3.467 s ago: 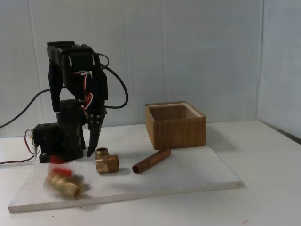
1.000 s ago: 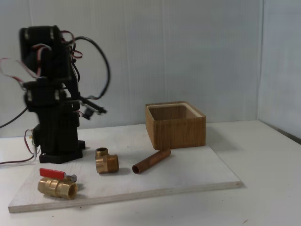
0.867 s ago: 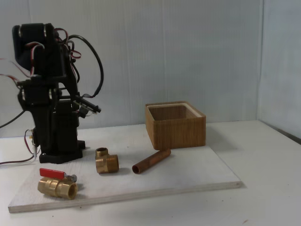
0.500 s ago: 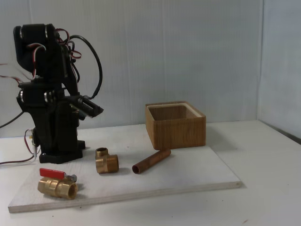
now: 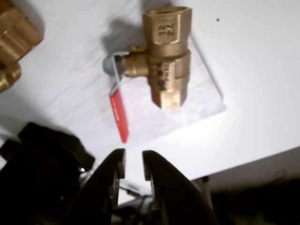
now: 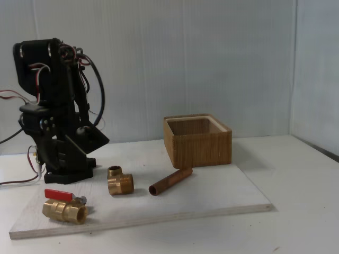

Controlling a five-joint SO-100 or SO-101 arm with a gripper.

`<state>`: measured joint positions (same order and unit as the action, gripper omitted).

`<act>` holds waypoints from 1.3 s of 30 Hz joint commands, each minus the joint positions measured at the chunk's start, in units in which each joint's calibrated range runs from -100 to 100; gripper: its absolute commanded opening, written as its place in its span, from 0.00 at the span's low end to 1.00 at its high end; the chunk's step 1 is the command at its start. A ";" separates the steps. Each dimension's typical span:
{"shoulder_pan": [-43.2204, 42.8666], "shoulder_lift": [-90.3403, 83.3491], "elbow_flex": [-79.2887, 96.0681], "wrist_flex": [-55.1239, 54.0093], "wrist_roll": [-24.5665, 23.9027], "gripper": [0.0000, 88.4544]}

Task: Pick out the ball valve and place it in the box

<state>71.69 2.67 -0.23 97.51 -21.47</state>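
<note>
The ball valve [image 5: 166,56] lies on the white board [image 5: 70,70], brass body up, red lever pointing toward my fingers. In the fixed view the ball valve [image 6: 65,208] rests near the board's front left corner. My gripper [image 5: 133,164] hangs above and short of it, jaws a narrow gap apart with nothing between them. Seen from the fixed view, the gripper [image 6: 100,139] hangs off the folded arm, behind and above the valve. The ribbed wooden box [image 6: 197,142] stands at the board's back right, well away from the gripper.
A brass elbow fitting [image 6: 120,181] and a copper pipe piece [image 6: 170,181] lie mid-board between valve and box. The elbow [image 5: 11,42] also shows at the wrist view's top left. The arm's base [image 6: 66,170] and cables sit at the back left. The board [image 6: 175,203] edge runs close to the valve.
The arm swung left from over the elbow fitting, then folded lower, tipping the gripper down toward the valve. The valve was blurred 3.5 s ago and has lain still over the last second.
</note>
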 commanded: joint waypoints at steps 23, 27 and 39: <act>3.29 -0.68 -0.86 -0.78 -1.10 0.26; 3.36 -0.59 -0.31 -1.55 -6.64 0.26; 2.11 -1.02 3.12 -13.26 -7.73 0.26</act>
<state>74.73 2.67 2.59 89.08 -28.91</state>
